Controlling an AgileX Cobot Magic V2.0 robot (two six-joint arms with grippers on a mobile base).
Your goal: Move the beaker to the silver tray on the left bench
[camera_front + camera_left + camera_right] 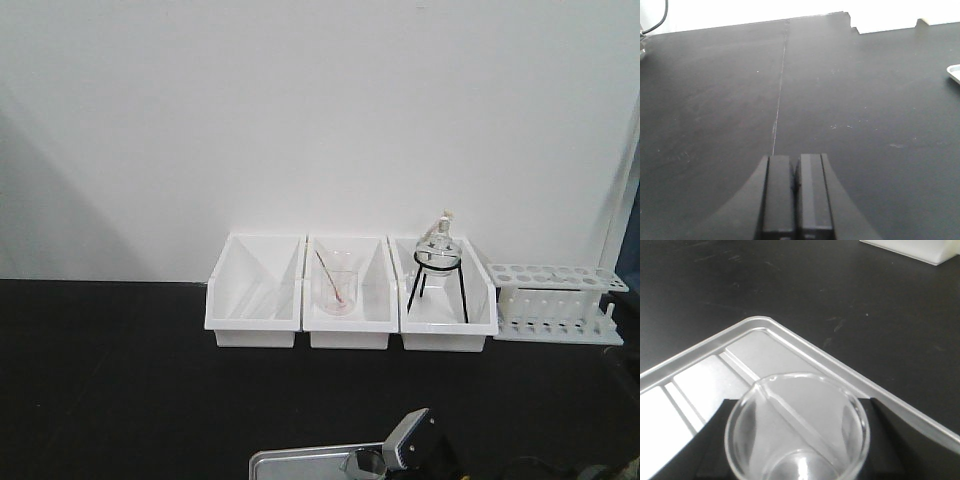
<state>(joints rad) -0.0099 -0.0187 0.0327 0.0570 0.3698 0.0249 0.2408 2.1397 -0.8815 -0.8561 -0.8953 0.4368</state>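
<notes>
Over the silver tray (pixel 790 347), near its far right corner, the right tool (pixel 797 440) gripped the beaker (pixel 797 425), its dark fingers (pixel 890 440) pressed against both sides of the glass. Whether the beaker touched the tray floor could not be told. Seen from the front, the tray (pixel 290 462) lay at the near edge of the black table (pixel 120 380), well in front of three white bins (pixel 350 295); the middle bin held another beaker with a reddish rod (pixel 337 290), the right one a flask on a black tripod (pixel 438 262). A white tube rack (pixel 553 300) stood just right of the bins. Left of the tray, the left tool (pixel 796 200) hung over bare table, clenched with nothing between its fingers.
</notes>
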